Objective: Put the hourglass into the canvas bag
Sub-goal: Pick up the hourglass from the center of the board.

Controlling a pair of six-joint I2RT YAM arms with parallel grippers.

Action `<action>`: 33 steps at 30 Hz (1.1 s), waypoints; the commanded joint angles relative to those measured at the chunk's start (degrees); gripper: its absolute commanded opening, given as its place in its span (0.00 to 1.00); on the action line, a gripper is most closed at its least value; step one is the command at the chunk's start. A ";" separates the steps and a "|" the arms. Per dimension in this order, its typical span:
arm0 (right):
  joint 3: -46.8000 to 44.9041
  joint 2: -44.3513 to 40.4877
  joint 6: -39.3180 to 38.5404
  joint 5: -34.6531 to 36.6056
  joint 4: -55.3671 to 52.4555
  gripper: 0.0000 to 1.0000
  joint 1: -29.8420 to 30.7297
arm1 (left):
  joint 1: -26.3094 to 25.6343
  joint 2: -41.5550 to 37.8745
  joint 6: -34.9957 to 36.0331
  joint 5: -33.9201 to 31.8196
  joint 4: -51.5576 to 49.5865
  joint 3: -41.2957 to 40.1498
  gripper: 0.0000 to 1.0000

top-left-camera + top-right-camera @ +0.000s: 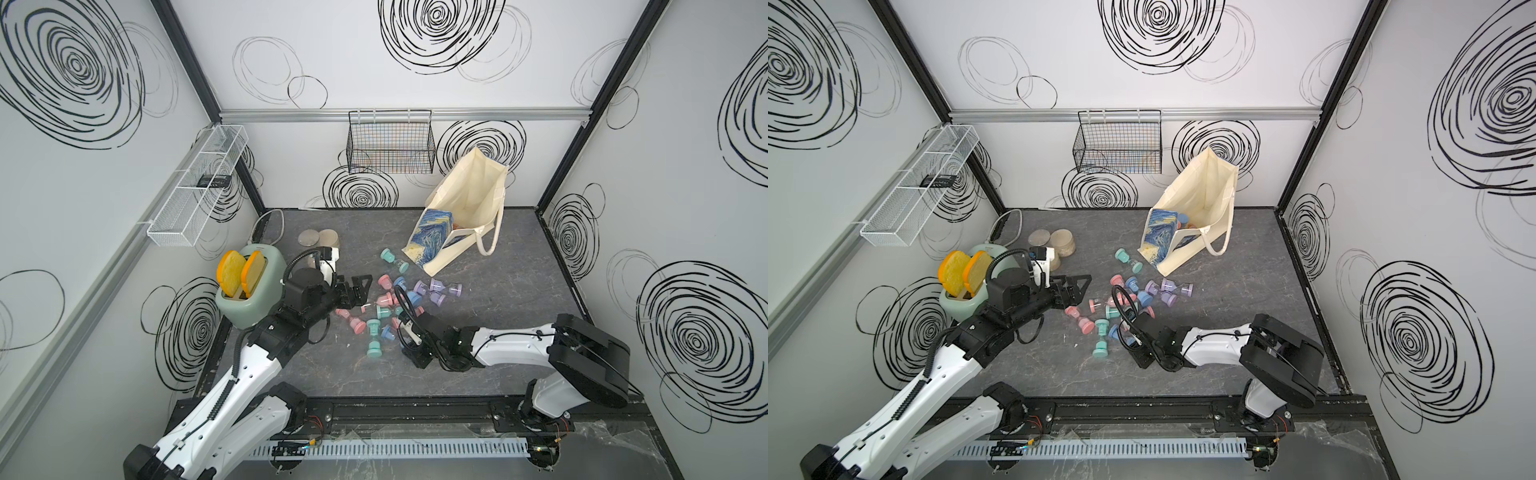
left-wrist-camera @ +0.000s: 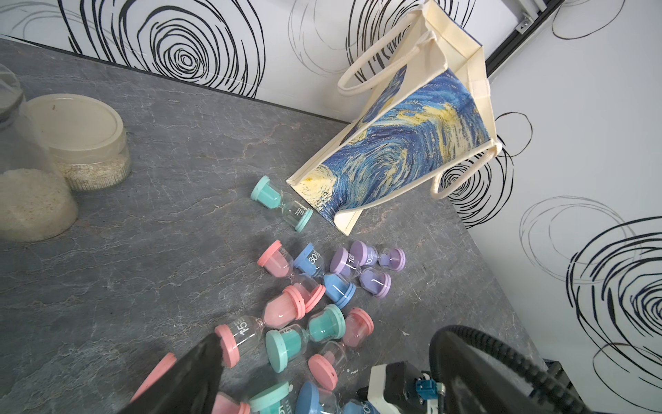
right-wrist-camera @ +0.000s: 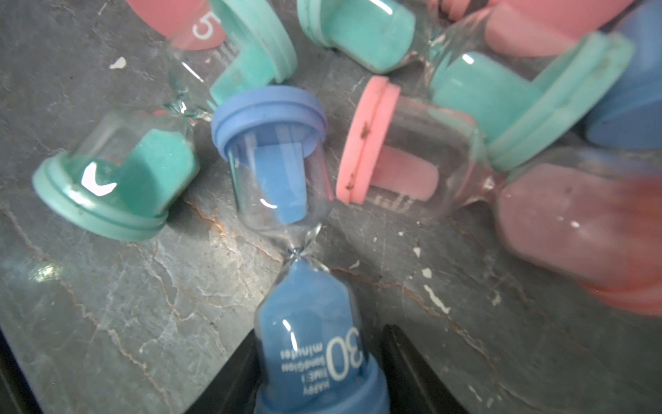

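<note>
A blue hourglass (image 3: 279,161) marked 30 lies on the grey tabletop at the near edge of a pile of pink, teal, blue and purple hourglasses (image 1: 395,299). My right gripper (image 3: 318,340) is low over the table, its black fingers (image 3: 404,362) shut on the blue hourglass's near bulb and cap. The canvas bag (image 1: 469,199), cream with a blue-and-yellow swirl print (image 2: 404,150), leans at the back right with its mouth open upward. My left gripper (image 1: 360,291) hovers open and empty at the pile's left side; both fingers show in the left wrist view.
A teal hourglass (image 1: 392,259) lies beside the bag's base. A green toaster (image 1: 245,299) with two bread slices and two lidded jars (image 1: 320,239) stand at the left. A black wire basket (image 1: 390,143) hangs on the back wall, a white wire shelf (image 1: 195,187) on the left wall.
</note>
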 commanded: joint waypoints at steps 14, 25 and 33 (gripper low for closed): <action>-2.79 -6.29 -0.26 -3.25 1.50 0.42 -1.52 | 1.00 -0.13 -0.63 1.00 1.67 0.67 0.96; -0.86 -17.99 1.05 -6.22 -2.99 0.36 -6.50 | 1.65 -0.13 0.68 0.91 0.60 4.91 0.96; 5.90 -26.97 3.28 -3.62 -9.34 0.33 -12.49 | 2.08 2.66 0.88 2.09 2.65 9.56 0.96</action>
